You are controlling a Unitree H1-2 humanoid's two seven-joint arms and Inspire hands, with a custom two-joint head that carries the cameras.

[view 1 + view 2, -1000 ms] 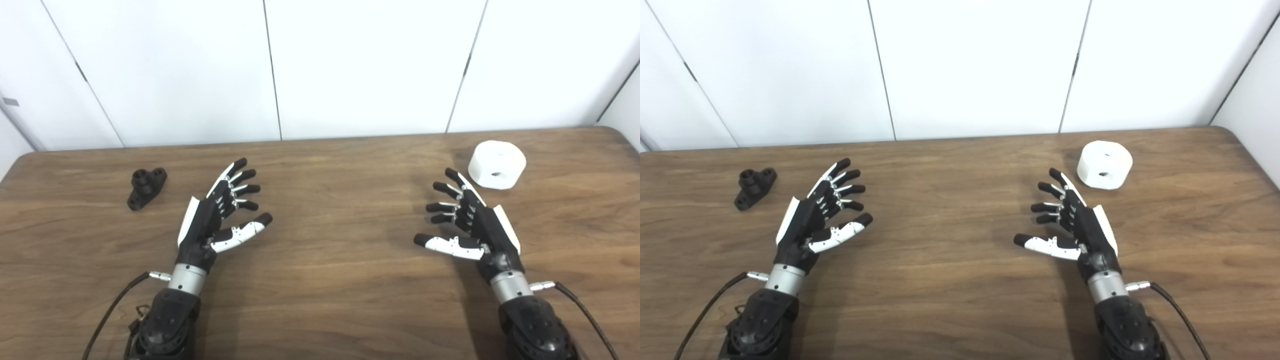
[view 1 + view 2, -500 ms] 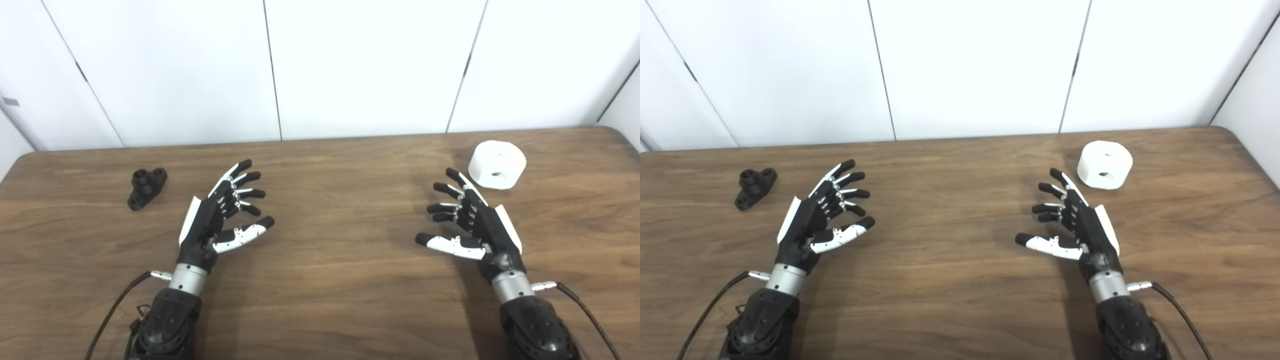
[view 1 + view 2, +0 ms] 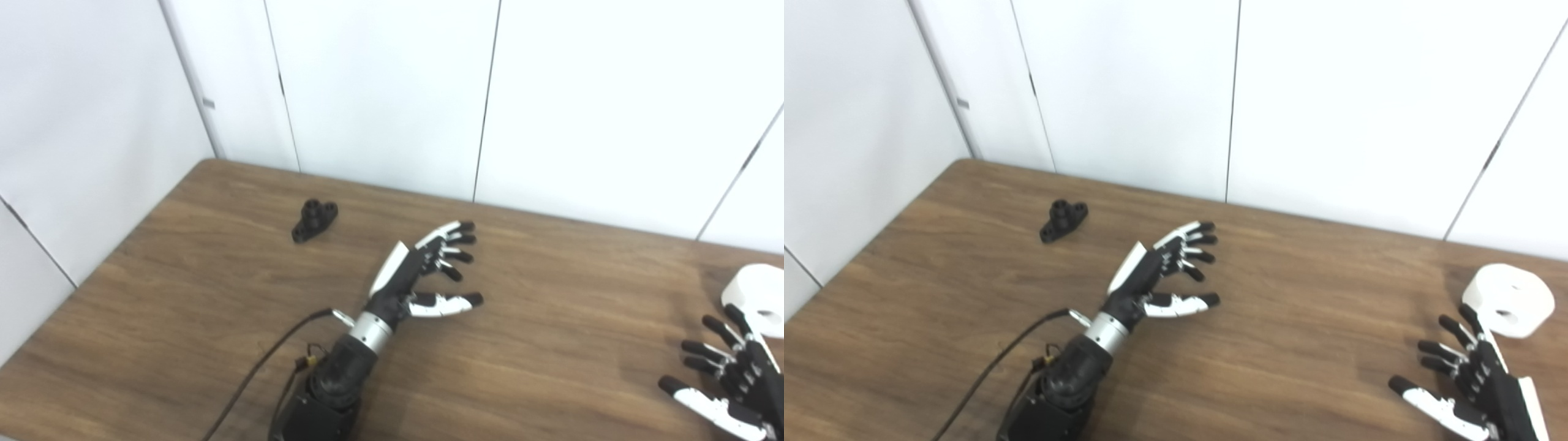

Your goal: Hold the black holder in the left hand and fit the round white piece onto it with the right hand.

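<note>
The small black holder (image 3: pixel 315 220) lies on the wooden table (image 3: pixel 184 288) near its far left corner, with nothing touching it. My left hand (image 3: pixel 422 275) hovers open over the middle of the table, well to the right of the holder and nearer to me, fingers spread. The round white piece (image 3: pixel 1508 299) rests at the far right. Just in front of it my right hand (image 3: pixel 1470 383) is open, fingertips close to the piece but apart from it. Both hands hold nothing.
White wall panels (image 3: pixel 380 92) stand behind the table and along its left side. The table's left edge (image 3: pixel 98 263) runs diagonally. A black cable (image 3: pixel 257 373) trails from my left wrist toward the bottom edge.
The camera has swung to the left and tilted, so the whole scene has shifted right. The holder and the white piece lie where they were. Both hands remain open.
</note>
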